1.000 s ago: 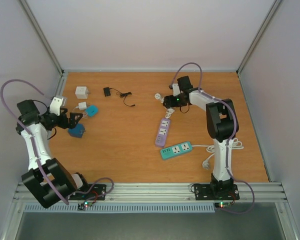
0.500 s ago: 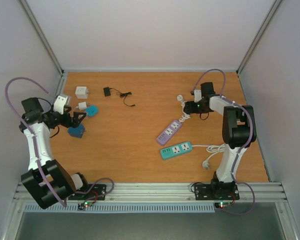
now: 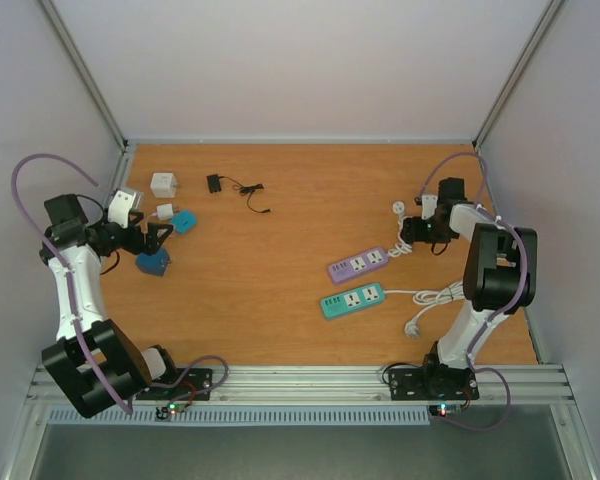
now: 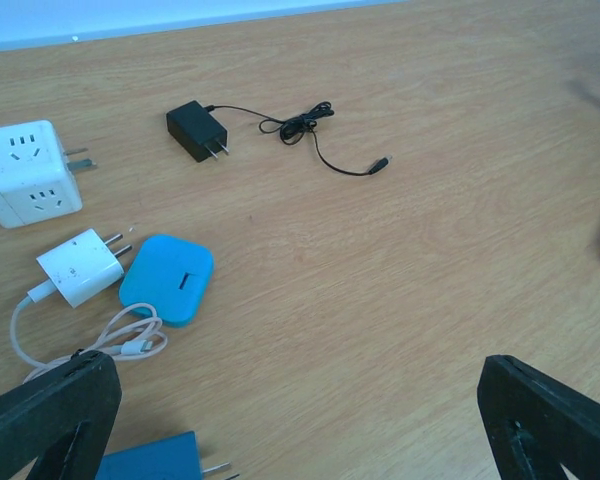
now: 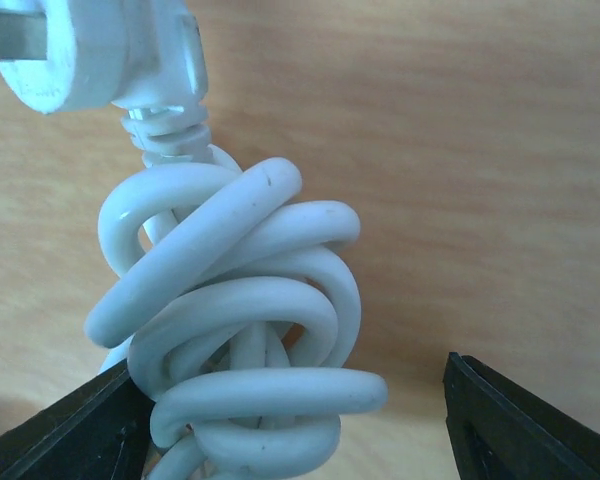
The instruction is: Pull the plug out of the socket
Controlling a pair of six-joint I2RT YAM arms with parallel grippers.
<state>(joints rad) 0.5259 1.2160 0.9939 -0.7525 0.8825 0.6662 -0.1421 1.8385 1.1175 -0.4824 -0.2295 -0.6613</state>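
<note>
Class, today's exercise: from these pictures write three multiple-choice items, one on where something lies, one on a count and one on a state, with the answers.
1. Where does the black charger lie?
A. Beside the white cube adapter, toward the far left corner
B. At the right arm's base
C. On top of a power strip

2. How many power strips are in view?
A. One
B. Two
C. Four

3. On the left gripper, the jaws are:
A. Shut on a cable
B. Shut on a blue pad
C. Wide apart, gripping nothing

Answers:
1 A, the top view shows it just right of the cube.
2 B, there is a purple strip and a teal strip.
3 C, the left wrist view shows the jaws far apart with nothing gripped.
</note>
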